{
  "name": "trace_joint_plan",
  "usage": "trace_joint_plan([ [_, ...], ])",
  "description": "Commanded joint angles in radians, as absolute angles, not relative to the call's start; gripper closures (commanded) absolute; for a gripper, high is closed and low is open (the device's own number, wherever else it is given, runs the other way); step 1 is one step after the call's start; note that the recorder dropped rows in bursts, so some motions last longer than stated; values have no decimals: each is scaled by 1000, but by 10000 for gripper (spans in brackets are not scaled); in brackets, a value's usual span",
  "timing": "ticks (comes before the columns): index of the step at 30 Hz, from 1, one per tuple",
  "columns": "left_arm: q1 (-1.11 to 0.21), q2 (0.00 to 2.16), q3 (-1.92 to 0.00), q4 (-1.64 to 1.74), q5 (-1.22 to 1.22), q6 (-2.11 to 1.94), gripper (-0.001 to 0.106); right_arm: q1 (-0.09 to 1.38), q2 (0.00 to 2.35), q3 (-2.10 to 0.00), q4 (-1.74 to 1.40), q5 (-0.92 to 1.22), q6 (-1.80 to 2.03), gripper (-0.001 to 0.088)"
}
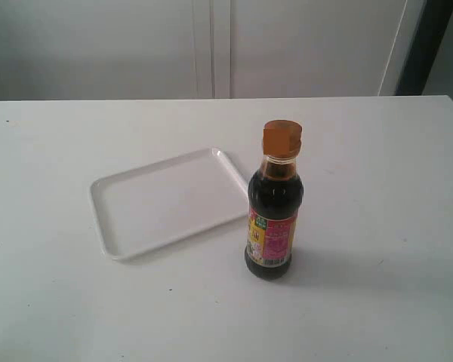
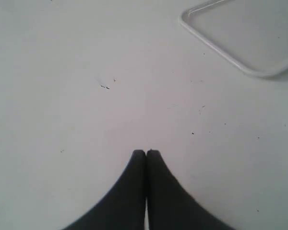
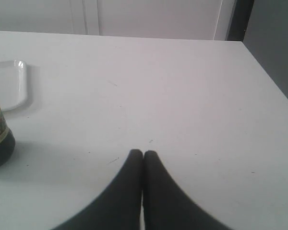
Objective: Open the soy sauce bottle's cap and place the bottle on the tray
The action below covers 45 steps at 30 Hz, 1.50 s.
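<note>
Nothing done yet: dark glass soy sauce bottle (image 1: 275, 215) upright mid-table (image 1: 377, 226), amber flip cap (image 1: 281, 139) shut, beside white plastic tray (image 1: 106, 226). Left pincer (image 2: 146, 152), right pincer (image 3: 143, 153) both together, empty.

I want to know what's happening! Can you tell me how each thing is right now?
soy sauce bottle: upright on the table, beside the tray, not on it.
cap: shut.
tray: flat on the table, nothing in it.
left gripper: jaws shut, holding nothing.
right gripper: jaws shut, holding nothing.
</note>
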<state>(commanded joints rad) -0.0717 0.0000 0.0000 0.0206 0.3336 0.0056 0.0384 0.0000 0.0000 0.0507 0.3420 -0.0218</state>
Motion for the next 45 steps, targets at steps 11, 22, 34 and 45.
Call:
trace_joint_plan([
  [11,-72,0,0,43,334,0,1053,38,0,0,51,342,-22,868],
  [22,-72,0,0,31,133,0,1053,38,0,0,51,342,-22,868],
  [34,-72,0,0,31,-79,0,1053,38,0,0,51,342,6,868],
  [45,-72,0,0,31,-150,0,1053,38,0,0,51,342,6,868],
])
